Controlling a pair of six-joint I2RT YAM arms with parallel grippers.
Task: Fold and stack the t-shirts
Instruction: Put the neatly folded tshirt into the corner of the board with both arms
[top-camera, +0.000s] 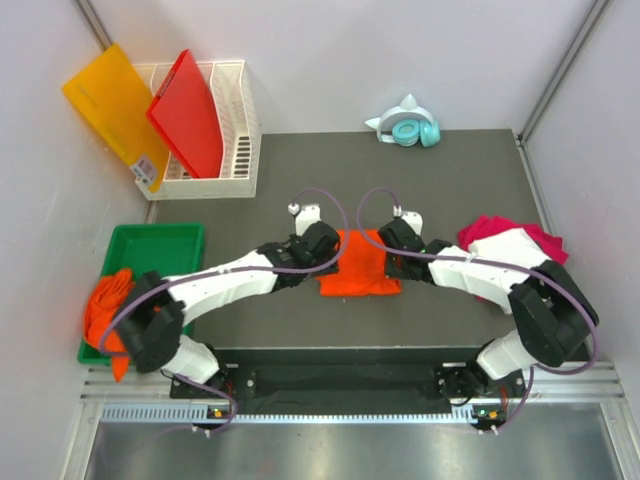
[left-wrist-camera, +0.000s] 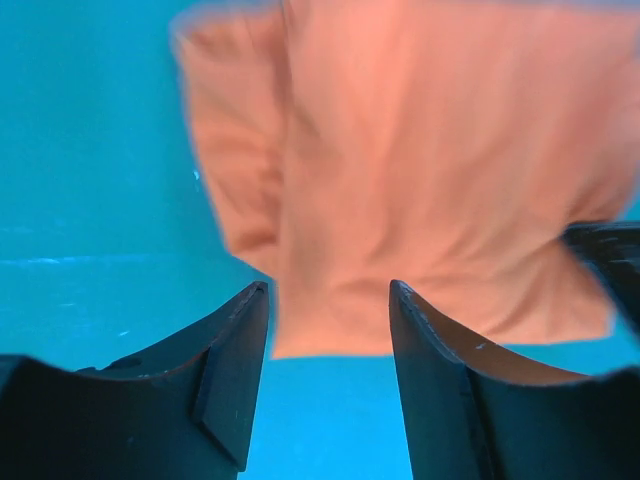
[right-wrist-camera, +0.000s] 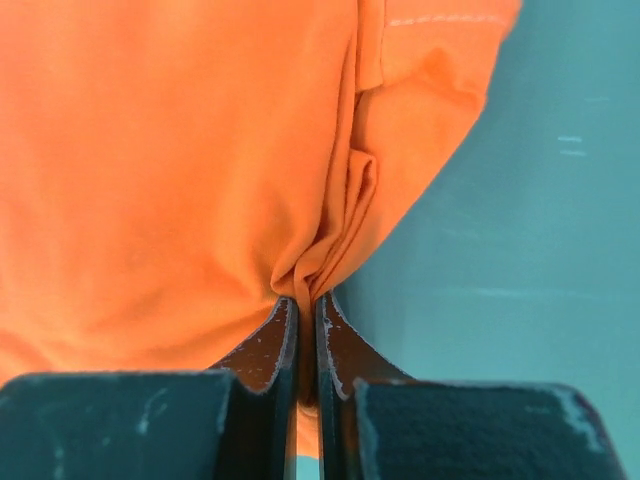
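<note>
1. Orange shirt (top-camera: 360, 265) in the middle of the dark counter (top-camera: 450, 180), down to a smallish rectangle, right between the two arms.
2. Left gripper (left-wrist-camera: 330, 300) about half open at the shirt's left side. Nothing clamped between the fingers (left-wrist-camera: 235, 370) in the wrist view, just cloth and counter showing through the gap. Not touching the cloth, only hovering over it.
3. Right gripper (right-wrist-camera: 305, 305) pressed almost together, pinching a gathered fold at the shirt's right edge. Cloth puckered into creases right at the fingertips (right-wrist-camera: 275, 345), with only a thin slit left between them.
4. From the top view, both grippers about midway along the shirt's edges, one per side, wrists angled in toward each other.
5. Pink shirt (top-camera: 540, 240) crumpled at the right side of the counter, partly under the right arm. Something white on top of it, shirt or arm shell, hard to say.
6. More orange shirts (top-camera: 105, 310) heaped at the left, spilling over the near edge of a green tray (top-camera: 150, 240).
7. Back left: white basket (top-camera: 240, 130) with a red board (top-camera: 190, 110) leaning in it and a yellow board (top-camera: 110, 100) just beside. Teal headphones (top-camera: 415, 130) at the counter's far edge, well apart from everything else.
</note>
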